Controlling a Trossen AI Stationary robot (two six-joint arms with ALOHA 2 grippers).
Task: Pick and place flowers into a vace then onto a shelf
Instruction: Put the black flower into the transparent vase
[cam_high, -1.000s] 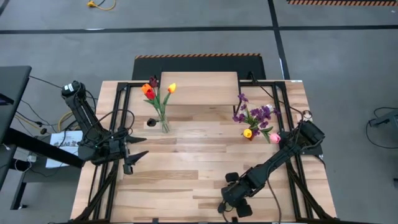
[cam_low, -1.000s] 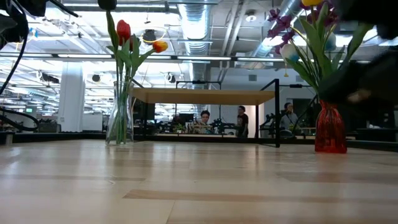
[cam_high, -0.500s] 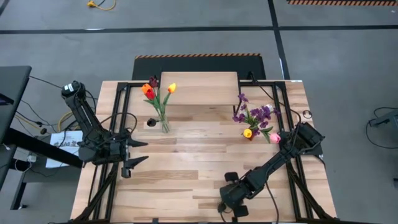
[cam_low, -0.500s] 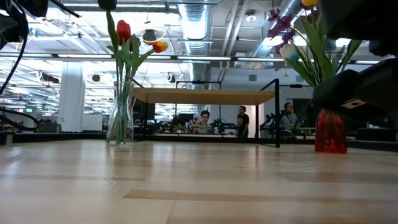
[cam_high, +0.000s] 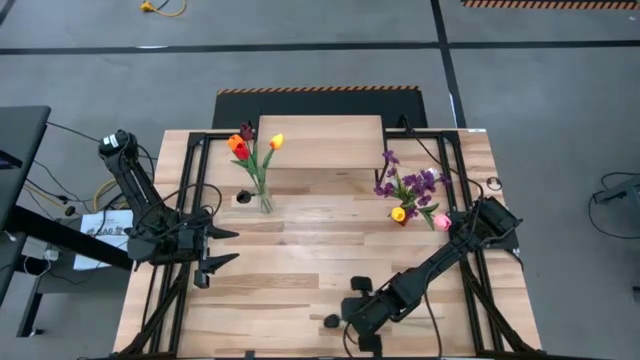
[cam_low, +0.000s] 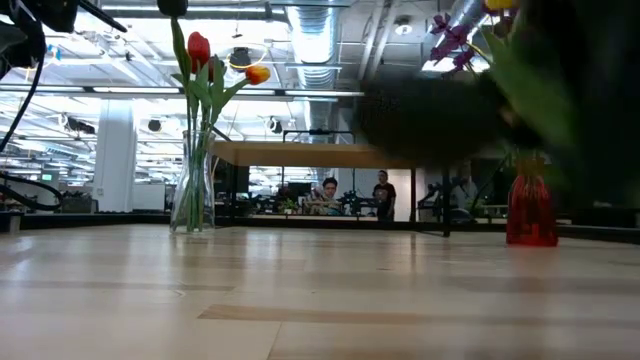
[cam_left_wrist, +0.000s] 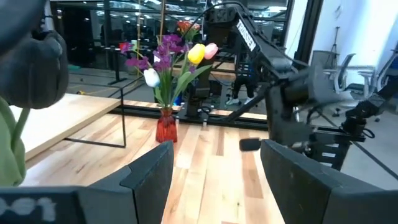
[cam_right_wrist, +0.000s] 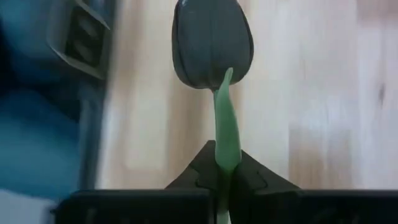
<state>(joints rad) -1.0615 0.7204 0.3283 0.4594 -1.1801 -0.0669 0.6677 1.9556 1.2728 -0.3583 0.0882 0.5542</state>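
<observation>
- High view: the right tool (cam_high: 342, 318) sits low over the near part of the tabletop (cam_high: 300, 260), with a small dark flower head (cam_high: 330, 321) showing just beside its tip.
- High view again: the left tool (cam_high: 215, 250) hovers over the left side of the tabletop, fingers spread wide and holding nothing.
- High view, far side: the shelf (cam_high: 320, 140) stands at the back edge; a clear glass vase (cam_high: 265, 200) with red, orange and yellow tulips (cam_high: 240, 148) stands just in front of its left corner, and a bunch of purple sprigs with yellow and pink heads (cam_high: 410, 190) stands off its right corner.
- Low view: the clear vase (cam_low: 192, 185) stands upright on the left with a red tulip (cam_low: 198, 48) on top, a red vase (cam_low: 530, 210) is on the right, and the shelf (cam_low: 320, 153) spans between them farther back. A dark blur of arm fills the upper right. People show in the room beyond.
- Left wrist view: two parted fingers (cam_left_wrist: 149, 177) frame the red vase (cam_left_wrist: 165, 129) and its mixed flowers (cam_left_wrist: 168, 56), with the other arm (cam_left_wrist: 273, 68) across from it.
- Right wrist view: the fingers (cam_right_wrist: 208, 171) are pinched tight on a green stem, and the black tulip (cam_right_wrist: 211, 40) stands out beyond them above the wood.
</observation>
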